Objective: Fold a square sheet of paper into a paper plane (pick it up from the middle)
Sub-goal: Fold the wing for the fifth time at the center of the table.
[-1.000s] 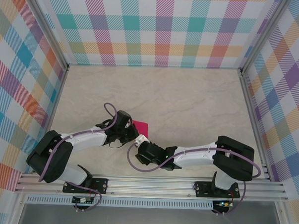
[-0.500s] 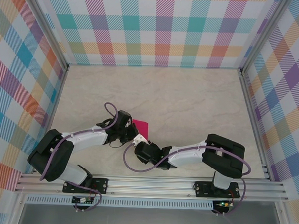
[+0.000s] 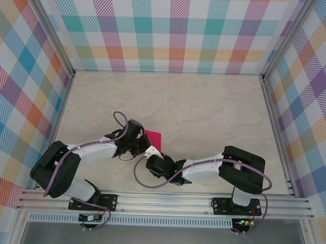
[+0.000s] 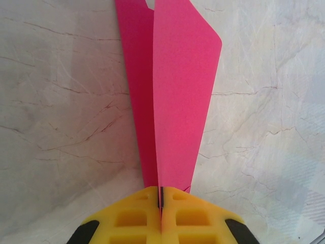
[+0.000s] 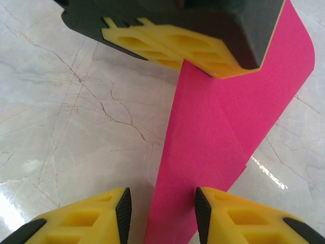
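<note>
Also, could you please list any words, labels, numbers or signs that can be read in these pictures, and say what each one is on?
No text can be read anywhere.
The square sheet of paper: plain pink, no print.
The checked walls: pattern only, no lettering.
The small boards on the front rail: too small to tell whether they carry markings.

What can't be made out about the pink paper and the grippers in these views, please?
Top view: both wrists cover most of the paper, so its folds are unreadable.
Left wrist view: the top edge cuts off the paper's far end; the left gripper hides the pinched end.
Right wrist view: the bottom edge cuts off the paper inside the right gripper; contact is unclear.
</note>
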Tool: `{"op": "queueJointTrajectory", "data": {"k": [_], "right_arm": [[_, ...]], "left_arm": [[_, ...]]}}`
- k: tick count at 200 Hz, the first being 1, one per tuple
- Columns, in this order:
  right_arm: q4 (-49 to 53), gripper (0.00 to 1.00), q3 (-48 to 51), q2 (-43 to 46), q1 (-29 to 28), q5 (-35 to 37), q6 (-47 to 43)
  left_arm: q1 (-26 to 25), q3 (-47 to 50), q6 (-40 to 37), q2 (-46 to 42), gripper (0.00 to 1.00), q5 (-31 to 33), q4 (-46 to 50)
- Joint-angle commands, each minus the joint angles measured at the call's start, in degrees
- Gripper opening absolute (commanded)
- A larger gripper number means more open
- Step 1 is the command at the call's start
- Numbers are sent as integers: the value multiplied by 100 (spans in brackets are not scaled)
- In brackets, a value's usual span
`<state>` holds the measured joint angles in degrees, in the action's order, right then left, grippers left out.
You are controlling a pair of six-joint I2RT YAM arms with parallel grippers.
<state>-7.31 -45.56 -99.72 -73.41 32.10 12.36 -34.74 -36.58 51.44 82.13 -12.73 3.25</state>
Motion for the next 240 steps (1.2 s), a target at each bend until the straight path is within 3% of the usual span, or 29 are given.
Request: {"op": "queueJointTrajectory", "data": {"k": [1, 33, 123, 149, 176, 200, 219, 240], "right_arm": [[-340, 41, -286, -100, -7, 145, -128], [-453, 41, -265, -89, 15, 244, -133], [-403, 16, -198, -24, 113, 132, -94], [-376, 12, -99, 50, 182, -199, -22], [-327, 11, 6, 175, 308, -737, 73], [-297, 10, 107, 342, 472, -1328, 257], [-478, 10, 321, 491, 680, -1842, 453], [-678, 10, 543, 626, 843, -2198, 653]], "left_arm": [[-68, -104, -60, 114, 2, -153, 133], [-61, -119, -107, 118, 2, -153, 204], [-68, -205, -172, 72, 8, -107, 398], [-68, -229, -174, -48, 21, -22, 555], [-63, -288, -182, -259, 46, 83, 757], [-38, -294, -161, -557, 60, 229, 940], [-11, -289, -155, -827, 70, 346, 1104], [24, -245, -152, -1094, 72, 453, 1215]]}}
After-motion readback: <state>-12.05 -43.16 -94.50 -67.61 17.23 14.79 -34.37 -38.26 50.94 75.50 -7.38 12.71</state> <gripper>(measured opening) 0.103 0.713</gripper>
